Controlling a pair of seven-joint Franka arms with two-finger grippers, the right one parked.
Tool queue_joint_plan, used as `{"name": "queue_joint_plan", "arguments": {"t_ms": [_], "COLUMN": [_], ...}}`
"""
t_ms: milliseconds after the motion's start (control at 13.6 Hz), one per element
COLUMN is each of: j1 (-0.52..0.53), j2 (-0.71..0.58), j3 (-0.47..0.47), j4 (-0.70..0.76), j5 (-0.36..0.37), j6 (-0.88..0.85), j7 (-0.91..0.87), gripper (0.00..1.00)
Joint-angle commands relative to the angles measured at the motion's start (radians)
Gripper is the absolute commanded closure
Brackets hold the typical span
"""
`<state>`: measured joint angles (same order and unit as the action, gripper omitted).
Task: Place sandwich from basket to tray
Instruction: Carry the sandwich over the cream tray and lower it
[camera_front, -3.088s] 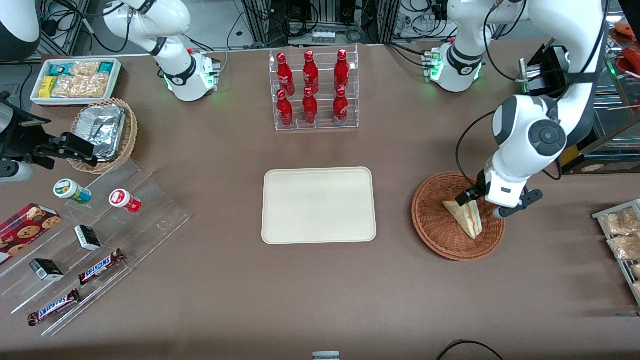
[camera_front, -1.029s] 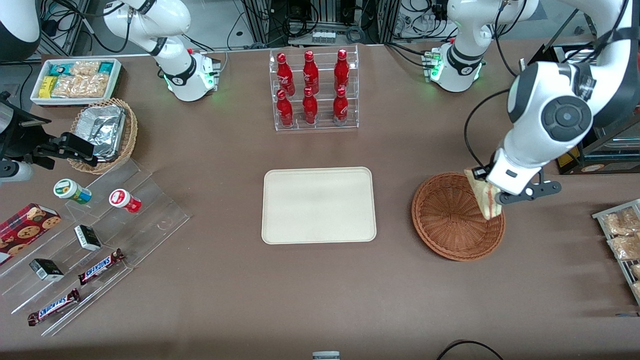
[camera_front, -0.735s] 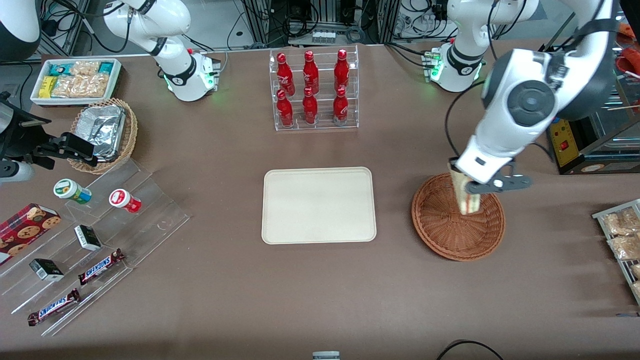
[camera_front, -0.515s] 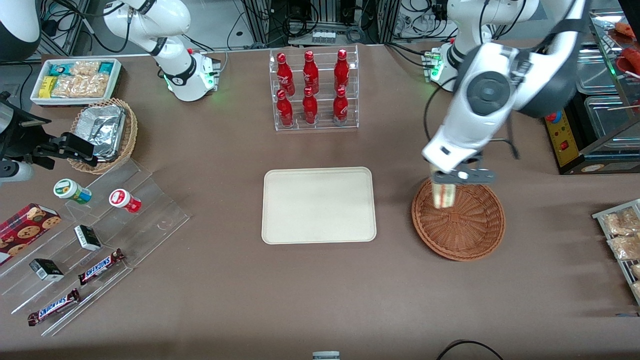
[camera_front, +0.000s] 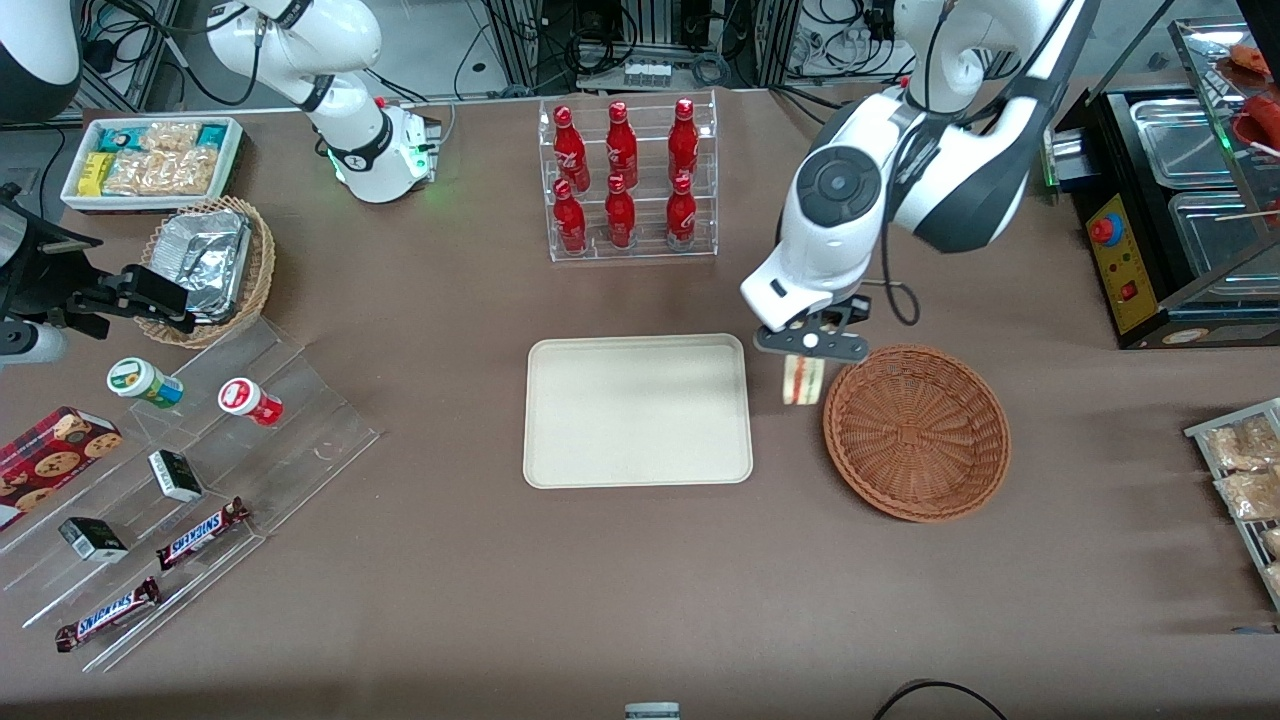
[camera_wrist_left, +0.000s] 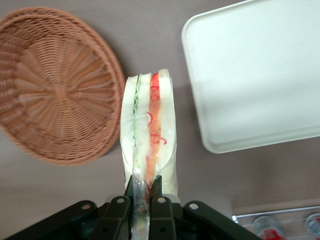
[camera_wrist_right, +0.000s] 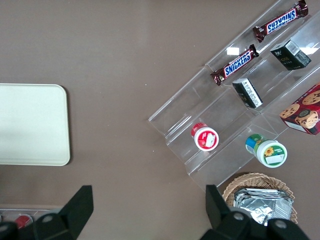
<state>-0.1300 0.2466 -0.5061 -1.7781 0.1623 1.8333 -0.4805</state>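
— Gripper hangs over the bare strip of table between tray and basket; we see its two black fingers pinched together on the plastic-wrapped sandwich. What do we note of the wedge itself?

— We log it held clear of the table, dangling below the fingers, neither in the basket nor on the tray. Pale bread, with green, pink and red filling lines running along the cut edge; glossy film wrinkles at the pinch.

— Going across the front view, what do we have toward the parked arm's end?

— We count a white bin of snack packets, a light tan wicker basket with crumpled foil containers, then a clear stepped acrylic stand carrying two small lidded cups, dark little boxes and two Snickers bars. A cookie box sits at its edge.

— And mid-table?

— We note the tray: flat, cream, matte, rounded corners, low rim, nothing on it. Farther from the front camera stands a clear rack of six red bottles.

— Past the sandwich?

— We record the basket: round, shallow, reddish-brown wicker woven out from a centre knot, nothing inside. Near the table edge toward the working arm's end lies a wire rack of bagged snacks.

— Anything between sandwich and tray?

— We see only brown tabletop; the tray's near edge lies just beside the hanging wedge.
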Motion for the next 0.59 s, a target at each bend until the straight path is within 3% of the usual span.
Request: {"name": "queue_joint_plan", "arguments": {"t_ms": [0,368,515], "j1": [-0.031,-0.086,-0.115], "j2": [0.106,0.223,0.273], "j3": [-0.025,-0.028,-0.028], "j4": [0.095,0.158,0.183], "j5": [0.026,0.075,0.127], "j6": [0.012,0.092,0.098], "j7": [-0.073,-0.216,-0.272], "gripper": [1.0,1.0,1.0]}}
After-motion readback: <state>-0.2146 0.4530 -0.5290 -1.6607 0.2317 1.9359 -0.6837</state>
